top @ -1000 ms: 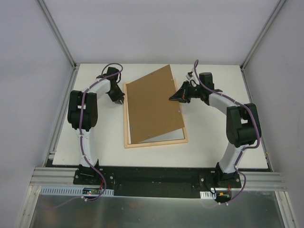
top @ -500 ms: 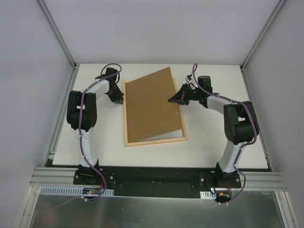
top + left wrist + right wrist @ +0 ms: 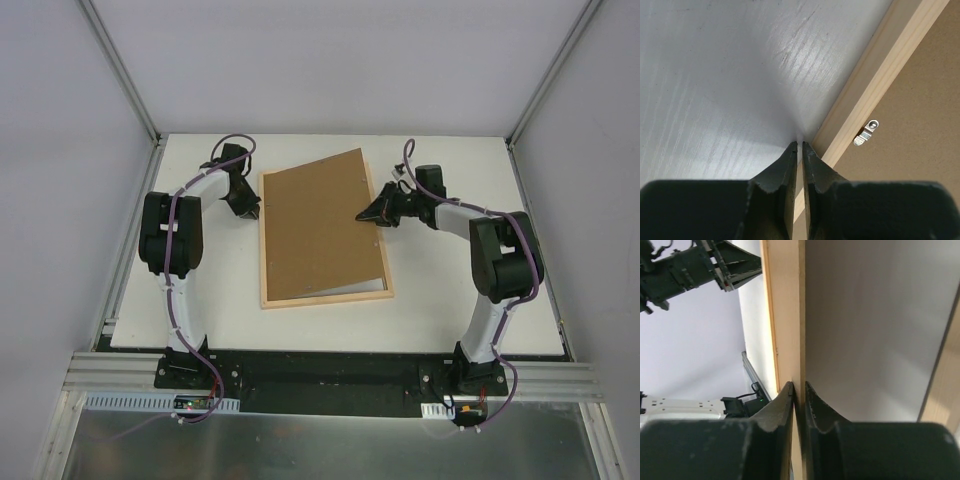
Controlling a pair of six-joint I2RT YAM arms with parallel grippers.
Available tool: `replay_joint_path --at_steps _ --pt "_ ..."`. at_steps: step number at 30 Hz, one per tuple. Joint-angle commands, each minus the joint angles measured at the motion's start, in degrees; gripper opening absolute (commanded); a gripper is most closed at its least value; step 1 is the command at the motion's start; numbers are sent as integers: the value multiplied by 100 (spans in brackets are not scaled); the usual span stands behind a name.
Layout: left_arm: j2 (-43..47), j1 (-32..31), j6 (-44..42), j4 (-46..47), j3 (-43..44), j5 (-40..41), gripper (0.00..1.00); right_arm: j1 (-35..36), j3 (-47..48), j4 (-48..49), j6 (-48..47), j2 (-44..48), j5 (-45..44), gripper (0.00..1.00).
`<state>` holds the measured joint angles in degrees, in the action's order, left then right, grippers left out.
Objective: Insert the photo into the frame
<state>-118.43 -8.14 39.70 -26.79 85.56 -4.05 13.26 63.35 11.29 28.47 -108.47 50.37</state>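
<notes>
My right gripper [image 3: 799, 386] pinches the backing board [image 3: 320, 225] at its 3 o'clock edge, tilted over the frame [image 3: 325, 297]. My left gripper [image 3: 800, 145], fingers pressed together, rests beside the 10 o'clock rail. The photo [image 3: 360, 284] seems inside, a white sliver at 5 o'clock. Left: seat board, turn clips [image 3: 867, 132].

The left arm [image 3: 183, 262], toward 9 o'clock of the top view, and the right arm [image 3: 497, 280], toward 3 o'clock, look alike: white tubular links between bulky black joint housings. A purple cable [image 3: 238, 137] runs the length of each and loops over the wrist. The bases [image 3: 178, 366] at 6 o'clock are black. The left gripper [image 3: 254, 216] and right gripper [image 3: 361, 212] are black too. Up close, their fingers [image 3: 782, 170] are matte wedges with ragged inner edges, tapering to thin tips.
</notes>
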Motion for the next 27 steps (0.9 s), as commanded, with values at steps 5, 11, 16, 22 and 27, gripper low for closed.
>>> replay_joint_path --at_steps 5,11,16,22,27 --pt "198 -38 -42 -169 -153 -175 8 142 537 -1839 -1211 132 -1168 35" --pt "224 -38 -42 -169 -154 -183 8 186 854 -2657 -1607 211 -1784 41" --pt "233 -30 -77 -169 -154 -175 8 230 1126 -3141 -1809 282 -2215 46" --pt "233 -21 -112 -169 -145 -192 8 274 1469 -3765 -2073 309 -2857 50" --pt "250 -21 -138 -169 -136 -236 9 344 1584 -4055 -2161 273 -3471 52"
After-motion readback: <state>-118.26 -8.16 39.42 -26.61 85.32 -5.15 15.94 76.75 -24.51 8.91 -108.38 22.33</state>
